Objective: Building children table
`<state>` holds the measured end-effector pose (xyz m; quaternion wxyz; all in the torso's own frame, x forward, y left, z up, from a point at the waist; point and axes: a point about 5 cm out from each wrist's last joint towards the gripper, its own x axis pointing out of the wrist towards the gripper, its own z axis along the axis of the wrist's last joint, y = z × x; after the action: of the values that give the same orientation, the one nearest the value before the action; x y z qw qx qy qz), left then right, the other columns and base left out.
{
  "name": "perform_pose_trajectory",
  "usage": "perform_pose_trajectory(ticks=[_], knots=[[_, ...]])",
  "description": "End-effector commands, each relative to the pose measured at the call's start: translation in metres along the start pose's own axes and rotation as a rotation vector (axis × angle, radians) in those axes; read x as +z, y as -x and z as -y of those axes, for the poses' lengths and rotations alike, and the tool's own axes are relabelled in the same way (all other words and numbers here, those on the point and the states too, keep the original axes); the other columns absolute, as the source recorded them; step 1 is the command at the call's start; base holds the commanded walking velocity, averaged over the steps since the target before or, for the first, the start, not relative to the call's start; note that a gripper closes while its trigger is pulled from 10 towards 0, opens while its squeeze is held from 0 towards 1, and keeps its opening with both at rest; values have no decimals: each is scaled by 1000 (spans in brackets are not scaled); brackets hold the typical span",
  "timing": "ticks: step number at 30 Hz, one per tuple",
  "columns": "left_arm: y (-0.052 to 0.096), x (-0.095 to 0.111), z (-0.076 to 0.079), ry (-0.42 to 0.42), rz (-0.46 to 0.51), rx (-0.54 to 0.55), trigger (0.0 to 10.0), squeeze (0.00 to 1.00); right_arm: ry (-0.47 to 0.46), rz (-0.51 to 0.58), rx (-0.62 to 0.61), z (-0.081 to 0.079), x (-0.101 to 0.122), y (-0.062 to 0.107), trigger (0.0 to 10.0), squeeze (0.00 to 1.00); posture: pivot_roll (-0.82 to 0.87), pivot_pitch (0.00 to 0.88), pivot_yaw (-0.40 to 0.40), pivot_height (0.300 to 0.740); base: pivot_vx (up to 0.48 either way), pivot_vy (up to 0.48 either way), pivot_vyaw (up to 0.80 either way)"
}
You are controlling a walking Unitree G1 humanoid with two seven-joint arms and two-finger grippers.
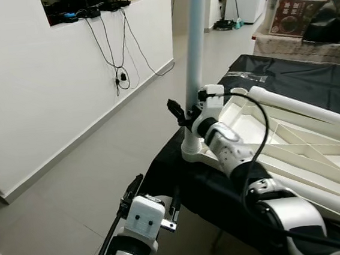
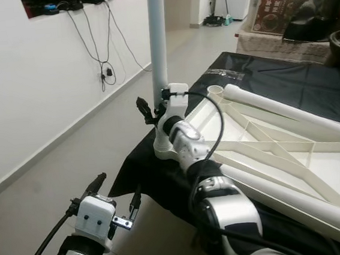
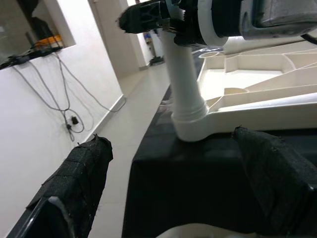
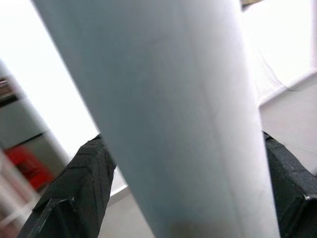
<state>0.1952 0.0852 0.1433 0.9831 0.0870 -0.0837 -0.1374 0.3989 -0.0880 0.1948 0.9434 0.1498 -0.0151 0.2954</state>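
A tabletop point(image 1: 292, 146) lies upside down on a cloth-covered surface point(image 1: 310, 84) at the right of the frame. At its near left corner a table leg point(image 1: 197, 46) stands upright in a socket point(image 1: 191, 151), rising out of the top of the frame. The right gripper point(image 1: 184, 115) closes around the leg just above the socket. Two more legs point(image 2: 289, 111) lie along the tabletop, one toward the far edge and one along the near edge. The left gripper point(image 1: 153, 201) hangs at lower centre, in front of the cloth's edge, over the floor point(image 1: 74, 197). A wall point(image 1: 33, 86) runs along the left, with cables point(image 1: 118, 60) hanging down it. Boxes point(image 1: 303, 12) sit at upper right, behind the cloth-covered surface.
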Motion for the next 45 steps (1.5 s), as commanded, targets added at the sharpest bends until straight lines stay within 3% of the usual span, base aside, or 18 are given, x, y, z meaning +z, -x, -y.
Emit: perform_pose_trajectory(ticks=[1,5,8,14,15,16,17,18,22,28,29,31,33,36,37,38,42,45], knots=[[1,-4,1,3,-19,-3,10000,0,10,-119,256,-24,-15,-5,10000,0,76,0,-21,740,0,0,0],[1,-4,1,2,-20,-2,10000,0,17,-148,325,-28,-17,-5,10000,0,76,0,-21,740,0,0,0],[3,-2,2,-1,-19,-3,10000,0,88,-224,507,-47,-22,-10,10000,0,110,13,-31,740,0,0,0],[4,-1,5,2,-19,-7,10000,0,65,-207,583,-57,-16,-14,10000,0,118,24,-33,740,0,0,0],[4,-1,6,4,-19,-7,10000,0,61,-223,624,-59,-18,-13,6314,0,121,29,-32,740,0,0,0],[4,-1,6,5,-19,-7,10000,0,66,-239,658,-60,-19,-12,4314,0,121,29,-32,740,0,0,0],[4,0,6,5,-20,-7,10000,0,70,-250,681,-61,-20,-11,4314,0,121,29,-32,740,0,0,0],[5,-1,6,6,-21,-6,10000,0,81,-256,699,-63,-22,-10,0,0,121,33,-35,740,0,0,0],[5,-1,6,7,-22,-4,10000,0,115,-265,694,-64,-25,-10,0,0,121,33,-35,740,0,0,0],[5,-1,6,8,-23,-3,10000,0,234,-262,383,-47,-29,-15,0,0,105,33,-34,740,0,0,0],[3,-1,5,7,-21,-2,10000,0,255,-215,60,-26,-22,-17,0,0,101,31,-32,740,0,0,0],[3,-1,5,7,-20,-2,10000,0,252,-202,-36,-18,-20,-16,0,0,101,31,-32,740,0,0,0],[3,-2,4,6,-20,-2,10000,0,245,-140,-371,11,-11,-5,0,0,88,28,-29,740,0,0,0],[2,-2,4,6,-20,-2,10000,0,243,-117,-493,22,-8,1,0,0,88,28,-29,740,0,0,0],[2,-2,4,6,-20,-3,10000,0,220,-92,-635,33,-7,9,0,0,86,27,-27,740,0,0,0],[2,-2,4,6,-20,-3,10000,0,220,-92,-635,33,-7,9,0,0,86,27,-27,740,0,0,0],[1,-3,4,5,-18,-8,10000,0,135,-30,-928,35,-18,24,0,0,79,25,-21,740,0,0,0],[0,-3,4,4,-18,-10,10000,0,121,-29,-936,27,-23,22,0,0,79,25,-21,740,0,0,0]])
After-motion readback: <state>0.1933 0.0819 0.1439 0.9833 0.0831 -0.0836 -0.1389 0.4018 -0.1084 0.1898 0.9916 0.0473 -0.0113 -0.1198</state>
